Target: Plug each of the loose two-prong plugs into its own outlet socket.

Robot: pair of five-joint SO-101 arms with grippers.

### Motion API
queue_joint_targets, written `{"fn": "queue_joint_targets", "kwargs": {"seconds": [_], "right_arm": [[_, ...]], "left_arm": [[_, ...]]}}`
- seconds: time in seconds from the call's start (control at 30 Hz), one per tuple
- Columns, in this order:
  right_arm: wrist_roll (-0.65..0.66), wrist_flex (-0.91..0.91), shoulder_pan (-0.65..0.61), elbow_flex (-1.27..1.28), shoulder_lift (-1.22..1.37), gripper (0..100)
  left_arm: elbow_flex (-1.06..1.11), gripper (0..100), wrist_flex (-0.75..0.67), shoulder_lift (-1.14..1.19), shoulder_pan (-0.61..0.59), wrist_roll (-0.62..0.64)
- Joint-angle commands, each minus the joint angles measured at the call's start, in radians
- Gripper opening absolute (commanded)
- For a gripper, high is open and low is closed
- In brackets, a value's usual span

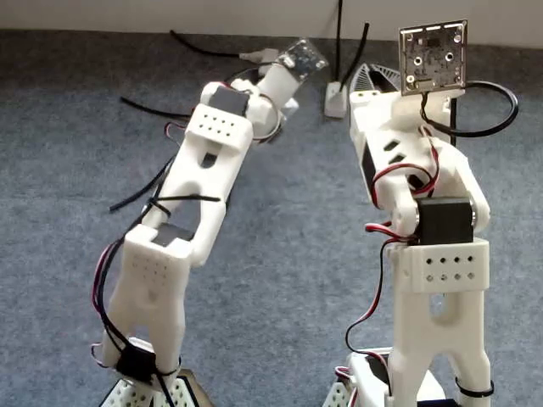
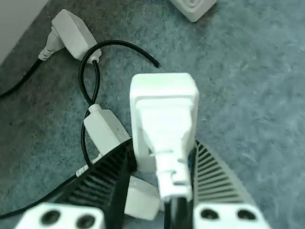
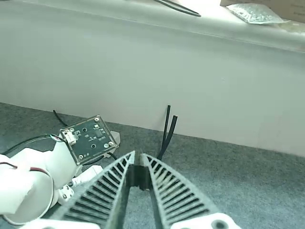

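Observation:
My left gripper [image 2: 162, 149] is shut on a white two-prong plug [image 2: 164, 105], held just above the grey carpet with its black cord running back between the fingers. Beyond it lie two white outlet sockets with plugs [image 2: 71, 31] [image 2: 104, 130] already in them, their black cables crossing in a loop. A white outlet socket [image 2: 193, 7] sits farther off, and in the high view it [image 1: 336, 100] lies at the far middle near the wall. My right gripper [image 3: 139, 168] is shut and empty, raised above the carpet and facing the wall; its black finger [image 1: 377, 78] shows beside the socket.
The left arm [image 1: 216, 136] stretches far back over the carpet, and its camera board [image 3: 88, 136] appears in the right wrist view. Black cables [image 3: 167, 126] run up the white wall [image 3: 152, 71]. A white socket body [image 2: 142, 200] lies under the left gripper.

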Motion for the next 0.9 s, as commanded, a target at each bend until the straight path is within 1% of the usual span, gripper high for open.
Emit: {"fn": "queue_joint_targets", "kwargs": {"seconds": [0.0, 0.03, 0.1, 0.17, 0.23, 0.27, 0.33, 0.43, 0.67, 0.73, 0.87], "right_arm": [[-0.008, -0.001, 0.013, -0.048, -0.024, 0.6], [-0.008, -0.001, 0.013, -0.048, -0.024, 0.6], [-0.006, -0.001, 0.013, -0.048, -0.024, 0.6], [-0.003, 0.001, 0.01, -0.048, -0.024, 0.6], [-0.003, 0.002, 0.008, -0.048, -0.024, 0.6], [-0.003, 0.002, 0.008, -0.048, -0.024, 0.6], [-0.003, 0.002, 0.008, -0.048, -0.024, 0.6], [-0.003, 0.002, 0.008, -0.048, -0.024, 0.6], [-0.005, 0.002, 0.008, -0.048, -0.024, 0.6], [-0.006, 0.002, 0.007, -0.048, -0.028, 0.6], [-0.008, 0.002, 0.007, -0.047, -0.033, 0.6]], "left_arm": [[-0.272, 2, 0.035, 0.17, -0.031, 0.017], [-0.331, 4, 0.051, 0.225, -0.031, 0.017], [-0.441, 11, 0.075, 0.323, -0.027, 0.04], [-0.55, 19, 0.086, 0.401, -0.033, 0.147], [-0.648, 25, 0.104, 0.456, -0.042, 0.275], [-0.693, 27, 0.127, 0.478, -0.045, 0.315], [-0.774, 29, 0.178, 0.49, -0.045, 0.35], [-0.86, 29, 0.245, 0.487, -0.042, 0.351], [-0.851, 29, 0.259, 0.306, -0.081, 0.351], [-0.851, 29, 0.301, 0.217, -0.093, 0.351], [-0.851, 29, 0.443, 0.002, -0.088, 0.35]]}}
